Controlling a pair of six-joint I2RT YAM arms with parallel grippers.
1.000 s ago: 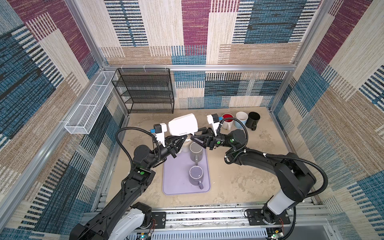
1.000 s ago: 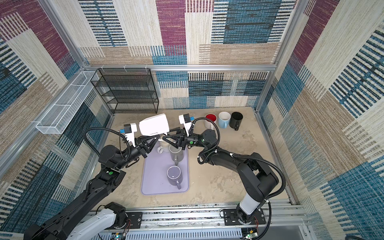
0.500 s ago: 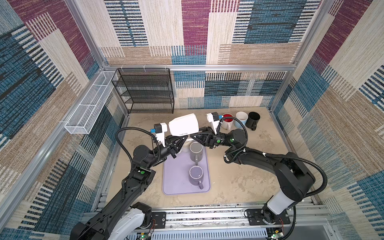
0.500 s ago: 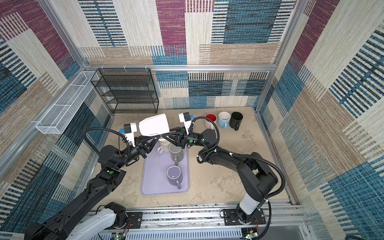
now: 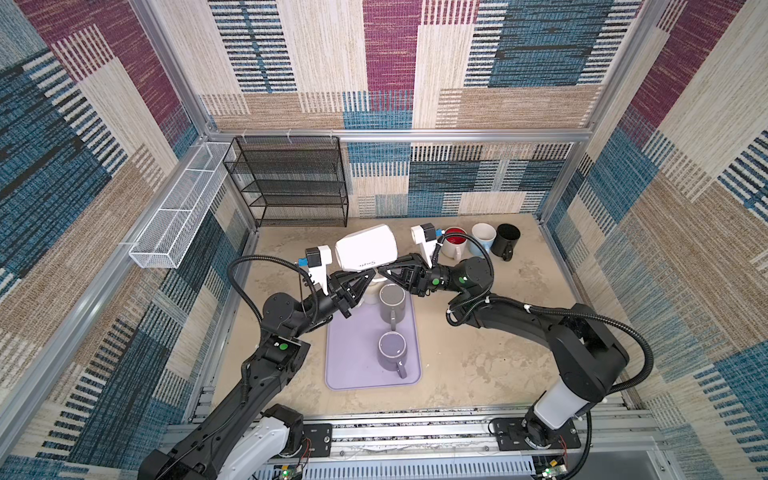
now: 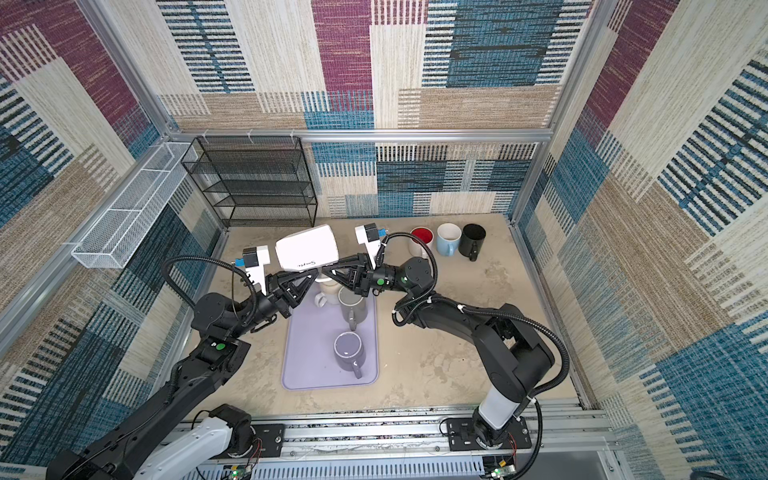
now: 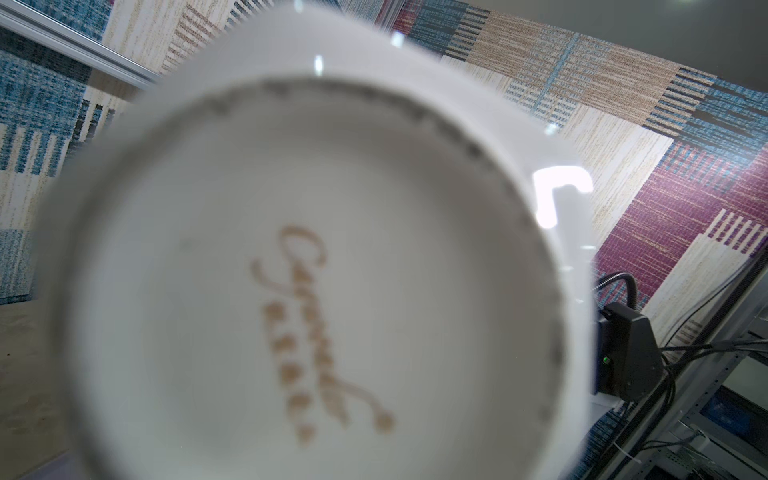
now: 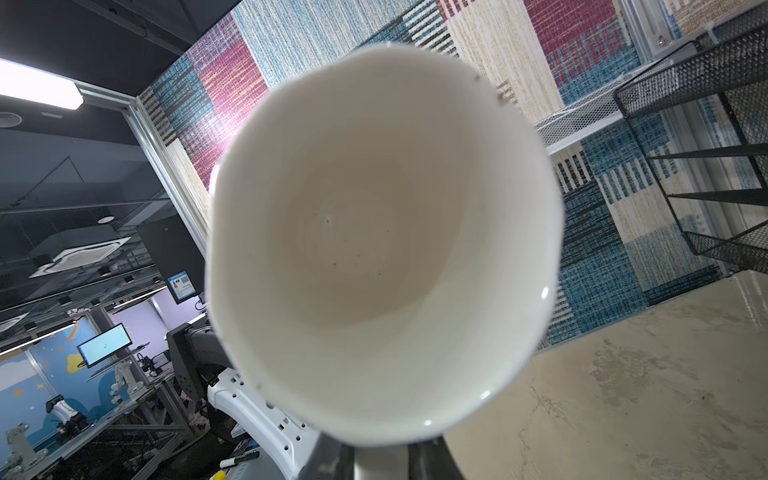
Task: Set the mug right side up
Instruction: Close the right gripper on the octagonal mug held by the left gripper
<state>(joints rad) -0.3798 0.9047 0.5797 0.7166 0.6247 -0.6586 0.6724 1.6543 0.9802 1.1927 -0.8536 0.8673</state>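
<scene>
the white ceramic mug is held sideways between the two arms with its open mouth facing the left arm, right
No: the white ceramic mug is held sideways between the arms, but its open mouth faces the right arm; the right wrist view looks into it.

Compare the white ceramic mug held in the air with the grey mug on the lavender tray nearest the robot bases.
The white ceramic mug lies on its side in the air; the grey mug stands upside down on the lavender tray. The white ceramic mug is gripped by the left gripper and right gripper; the grey mug is free. Both are empty.
</scene>
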